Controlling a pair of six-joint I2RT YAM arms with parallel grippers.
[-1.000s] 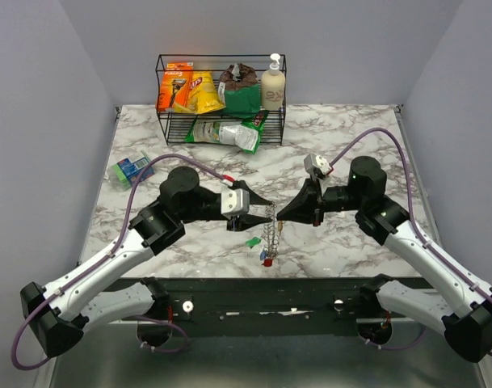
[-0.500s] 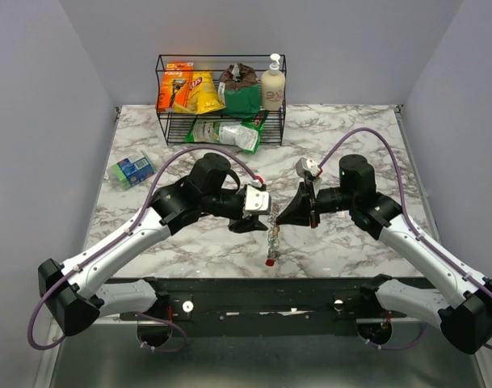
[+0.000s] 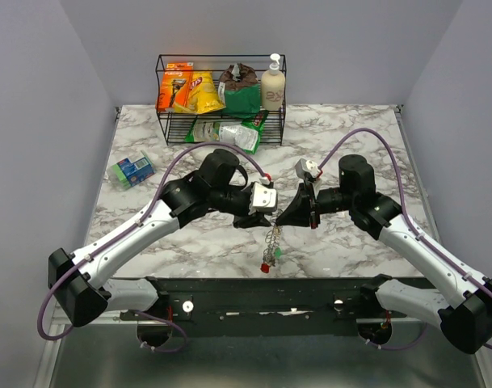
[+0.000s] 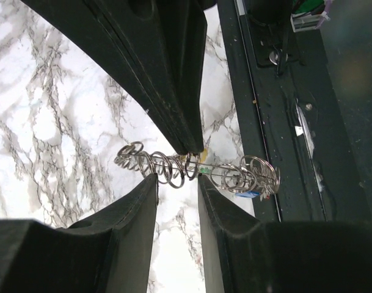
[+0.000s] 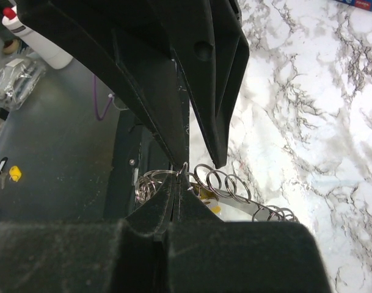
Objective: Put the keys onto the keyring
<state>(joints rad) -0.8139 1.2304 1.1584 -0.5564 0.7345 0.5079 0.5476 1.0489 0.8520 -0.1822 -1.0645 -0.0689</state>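
Rack (image 3: 178,129), packet (image 3: 132,170) well beyond grippers. Right gripper (image 5: 179,181) clamped on keyring (image 3: 271,236); keys (image 3: 267,260) dangle below it. Left gripper (image 4: 173,183) part-open, fingers (image 4: 131,213) straddling keyring, just beside right fingertips.

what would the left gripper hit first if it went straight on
Probably the keyring, right ahead of the left gripper, with the right gripper pinching it just beyond; depth is unclear.

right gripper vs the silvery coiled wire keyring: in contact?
Touching. Right wrist view: the shut right gripper pinches a loop of the silvery coiled wire keyring between its tips.
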